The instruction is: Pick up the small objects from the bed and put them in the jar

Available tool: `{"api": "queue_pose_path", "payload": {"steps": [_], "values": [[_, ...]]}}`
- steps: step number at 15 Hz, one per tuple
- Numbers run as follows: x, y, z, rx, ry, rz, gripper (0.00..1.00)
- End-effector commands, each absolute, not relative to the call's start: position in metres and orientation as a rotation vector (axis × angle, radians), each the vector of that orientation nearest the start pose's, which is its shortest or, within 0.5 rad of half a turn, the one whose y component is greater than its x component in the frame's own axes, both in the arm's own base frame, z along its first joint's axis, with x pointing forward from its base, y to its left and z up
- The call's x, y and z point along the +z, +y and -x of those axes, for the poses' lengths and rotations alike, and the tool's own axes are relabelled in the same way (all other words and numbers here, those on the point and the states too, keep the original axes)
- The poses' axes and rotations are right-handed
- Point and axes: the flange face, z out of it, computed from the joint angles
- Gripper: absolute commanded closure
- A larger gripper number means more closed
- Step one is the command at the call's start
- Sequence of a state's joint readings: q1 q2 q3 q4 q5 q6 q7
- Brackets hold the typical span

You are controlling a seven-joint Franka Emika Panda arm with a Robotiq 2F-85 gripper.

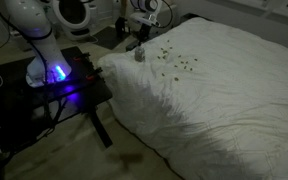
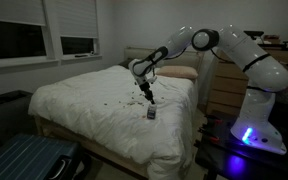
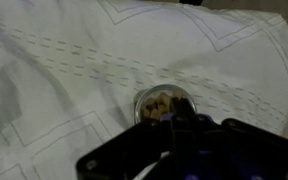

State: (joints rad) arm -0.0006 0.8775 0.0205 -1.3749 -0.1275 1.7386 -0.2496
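Observation:
The jar (image 3: 156,103) stands upright on the white bed (image 3: 64,60), and brownish bits show inside it. In the wrist view my gripper (image 3: 176,118) comes in from below, its dark fingers shut together right over the jar's near rim. I cannot tell whether a bit is pinched between them. In both exterior views the gripper (image 1: 140,42) (image 2: 147,98) hangs just above the jar (image 1: 139,56) (image 2: 151,113). Several small objects (image 1: 174,58) (image 2: 114,101) lie scattered as dark specks on the bed (image 1: 224,100) (image 2: 84,110) beside the jar.
The robot's base glows blue on a black side table (image 1: 59,75) next to the bed. A white round appliance (image 1: 76,12) stands behind it. A wooden dresser (image 2: 224,90) is beside the bed's head, and a blue ribbed case (image 2: 24,160) lies on the floor.

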Motion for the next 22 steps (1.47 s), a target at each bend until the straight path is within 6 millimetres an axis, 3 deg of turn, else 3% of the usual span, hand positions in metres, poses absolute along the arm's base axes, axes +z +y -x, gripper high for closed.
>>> {"api": "queue_pose_path", "payload": {"steps": [1, 5, 6, 8, 16, 22], "values": [[0.157, 0.002, -0.680, 0.844, -0.515, 3.030, 0.99], [0.154, 0.004, -0.684, 0.833, -0.522, 3.037, 0.99], [0.154, 0.004, -0.684, 0.830, -0.526, 3.041, 0.72], [0.155, 0.005, -0.685, 0.827, -0.531, 3.041, 0.64], [0.165, 0.007, -0.687, 0.796, -0.540, 3.052, 0.04], [0.205, 0.014, -0.710, 0.614, -0.429, 3.170, 0.00]]}}
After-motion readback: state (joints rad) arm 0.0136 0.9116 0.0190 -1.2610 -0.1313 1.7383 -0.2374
